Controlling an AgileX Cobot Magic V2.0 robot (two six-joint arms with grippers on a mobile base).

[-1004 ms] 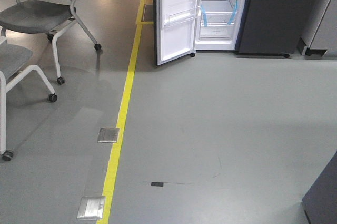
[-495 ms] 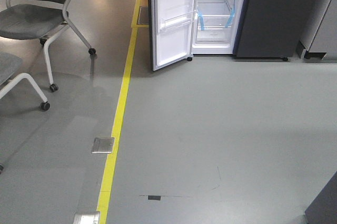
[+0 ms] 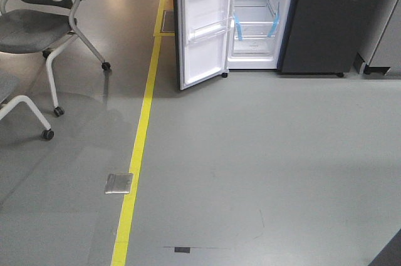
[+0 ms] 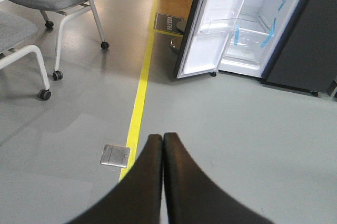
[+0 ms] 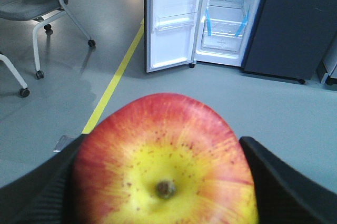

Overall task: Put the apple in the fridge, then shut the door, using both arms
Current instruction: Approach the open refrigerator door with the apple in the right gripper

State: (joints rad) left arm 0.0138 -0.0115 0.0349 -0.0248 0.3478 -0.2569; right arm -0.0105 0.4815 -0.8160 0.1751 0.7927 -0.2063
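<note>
Plainly, our right pincer [image 5: 164, 190] was clamped on the round red-and-yellow apple [image 5: 166, 145], whose stem dimple faced the wrist camera. Our left pincer [image 4: 162, 142] was pressed together. Across the grey floor [image 3: 263, 153] the tall dark-grey fridge [image 3: 254, 44] stood with its narrow white-lined door [image 3: 203, 53] swung open.

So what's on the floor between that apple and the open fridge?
Nothing: in the right wrist view, only bare grey floor separates the apple from the fridge.
</note>
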